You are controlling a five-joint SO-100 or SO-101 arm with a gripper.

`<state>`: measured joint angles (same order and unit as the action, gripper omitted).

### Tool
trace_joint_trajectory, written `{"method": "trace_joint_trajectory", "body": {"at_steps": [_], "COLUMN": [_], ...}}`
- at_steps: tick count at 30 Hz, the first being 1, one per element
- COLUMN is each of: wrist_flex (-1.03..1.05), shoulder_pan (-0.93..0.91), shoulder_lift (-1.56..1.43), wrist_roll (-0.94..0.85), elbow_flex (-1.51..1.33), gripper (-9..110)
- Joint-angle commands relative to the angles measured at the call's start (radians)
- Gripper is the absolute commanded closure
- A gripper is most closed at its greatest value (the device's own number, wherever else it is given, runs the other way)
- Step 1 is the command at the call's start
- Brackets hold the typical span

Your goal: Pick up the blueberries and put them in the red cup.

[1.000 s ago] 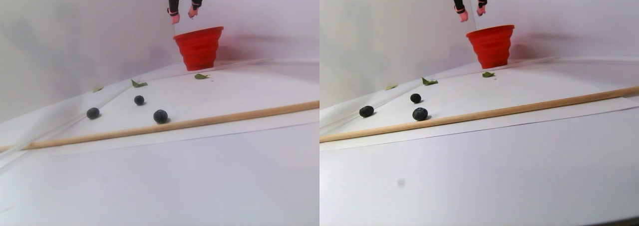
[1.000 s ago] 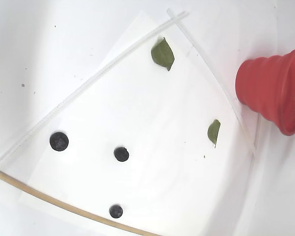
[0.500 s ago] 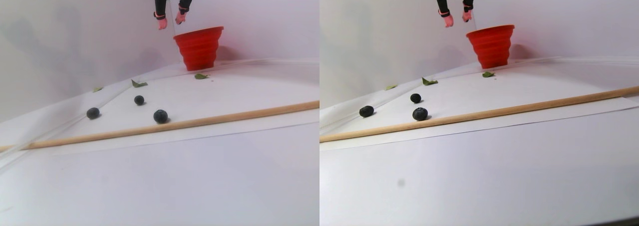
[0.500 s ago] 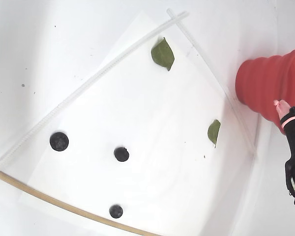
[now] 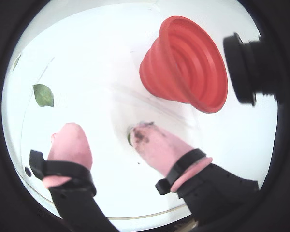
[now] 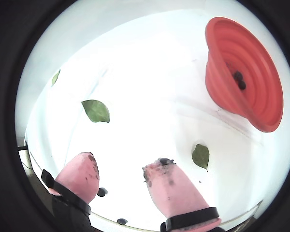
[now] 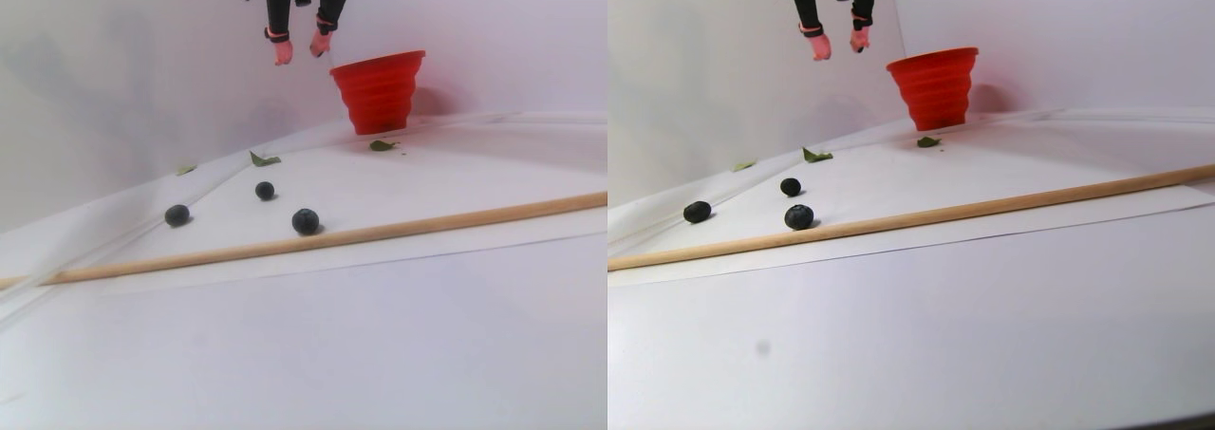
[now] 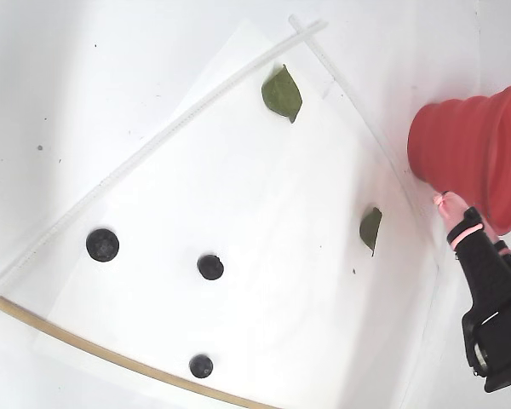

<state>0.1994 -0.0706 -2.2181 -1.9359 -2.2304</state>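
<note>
With the gripper [image 6: 121, 176] held empty and parted left of the red cup [image 6: 246, 72], the blueberries [image 8: 210, 267], judged light, soft and easily rolled, are best pinched gently across the middle.

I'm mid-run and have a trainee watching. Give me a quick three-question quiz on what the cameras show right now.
1. True or false: the gripper is carrying a blueberry between its pink fingers.
2. How many blueberries lie on the white sheet in the fixed view? A) two B) three C) five
3. Fill in: inside the red cup, a wrist view shows ____ dark berries.

Key
1. False: the fingers are apart with nothing between them, up in the air beside the cup.
2. B: berries at and.
3. Two.
</note>
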Motion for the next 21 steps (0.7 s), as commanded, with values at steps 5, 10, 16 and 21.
{"method": "trace_joint_trajectory", "body": {"at_steps": [5, 10, 16, 21], "wrist_flex": [0.063, 0.109, 0.150, 0.183], "shoulder_pan": [0.044, 0.063, 0.080, 0.097], "shoulder_lift": [-0.144, -0.176, -0.227, -0.245], "wrist_roll": [-0.015, -0.025, -0.034, -0.052], "elbow_flex": [-0.014, -0.049, -0.107, -0.143], "gripper": [83, 83, 83, 83]}}
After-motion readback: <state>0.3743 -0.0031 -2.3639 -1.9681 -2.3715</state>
